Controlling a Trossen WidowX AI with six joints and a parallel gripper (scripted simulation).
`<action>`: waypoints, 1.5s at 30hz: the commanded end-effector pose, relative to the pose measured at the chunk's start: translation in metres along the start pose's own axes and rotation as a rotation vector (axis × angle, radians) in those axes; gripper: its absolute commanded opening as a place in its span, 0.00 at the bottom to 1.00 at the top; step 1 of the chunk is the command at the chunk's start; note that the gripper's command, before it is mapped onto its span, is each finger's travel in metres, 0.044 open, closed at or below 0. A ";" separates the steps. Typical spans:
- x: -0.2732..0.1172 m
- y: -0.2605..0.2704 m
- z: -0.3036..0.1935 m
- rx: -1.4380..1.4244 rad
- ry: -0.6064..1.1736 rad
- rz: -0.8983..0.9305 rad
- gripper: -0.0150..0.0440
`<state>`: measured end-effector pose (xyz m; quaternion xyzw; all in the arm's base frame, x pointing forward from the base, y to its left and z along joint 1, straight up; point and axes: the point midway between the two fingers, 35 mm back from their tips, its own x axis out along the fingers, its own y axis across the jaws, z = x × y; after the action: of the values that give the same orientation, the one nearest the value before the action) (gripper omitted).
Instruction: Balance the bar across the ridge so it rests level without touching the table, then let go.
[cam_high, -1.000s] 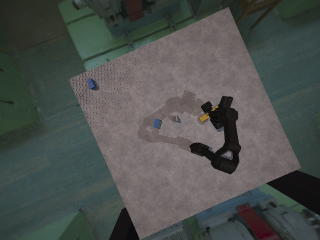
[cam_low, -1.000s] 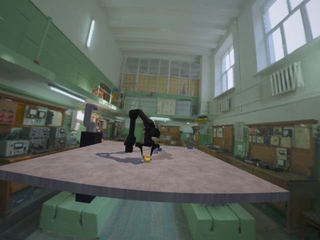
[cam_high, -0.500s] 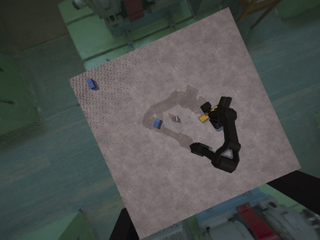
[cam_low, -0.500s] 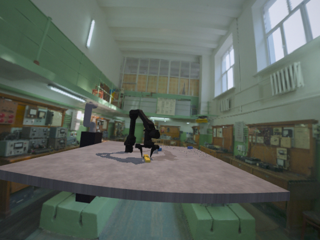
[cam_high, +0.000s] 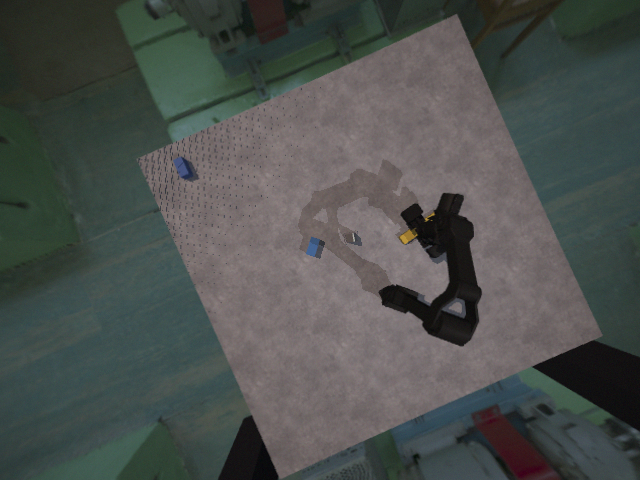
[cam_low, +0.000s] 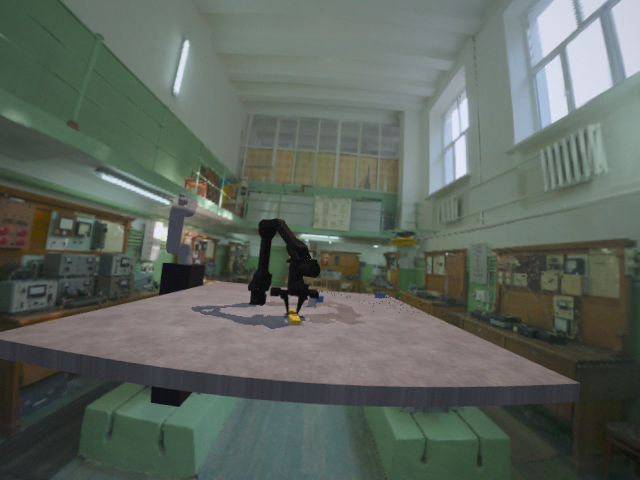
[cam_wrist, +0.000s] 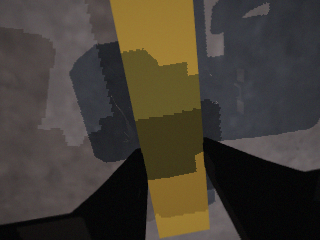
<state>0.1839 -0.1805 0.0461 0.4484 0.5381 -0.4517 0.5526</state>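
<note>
Claw (cam_high: 424, 229) (cam_low: 293, 312) (cam_wrist: 171, 150) clenched on yellow bar (cam_high: 407, 236) (cam_low: 294, 319) (cam_wrist: 160, 30), fingers against both long sides, bar down low at the tabletop (cam_high: 361, 372) (cam_low: 310, 356) (cam_wrist: 22, 165), off any support. Small grey piece (cam_high: 351, 238) sits near, blue block (cam_high: 313, 247) (cam_low: 320, 299) beyond it, darker blue block (cam_high: 182, 167) (cam_low: 380, 295) well apart by a corner.

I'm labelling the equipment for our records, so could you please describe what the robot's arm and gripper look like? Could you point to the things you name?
The arm (cam_high: 461, 258) (cam_low: 264, 255) is matte black, with chunky links and rounded joints. The gripper (cam_low: 294, 312) (cam_wrist: 171, 150) is also black, with two fingers tapering to narrow tips. I can't make out any cables or markings.
</note>
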 end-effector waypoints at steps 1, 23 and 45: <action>0.000 0.000 0.000 0.000 0.000 -0.001 0.42; -0.045 0.004 0.005 0.001 0.000 0.001 0.25; -0.102 0.001 0.002 0.003 0.001 0.003 0.25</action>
<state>0.1851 -0.1817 0.1357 0.4487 0.5419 -0.4515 0.5487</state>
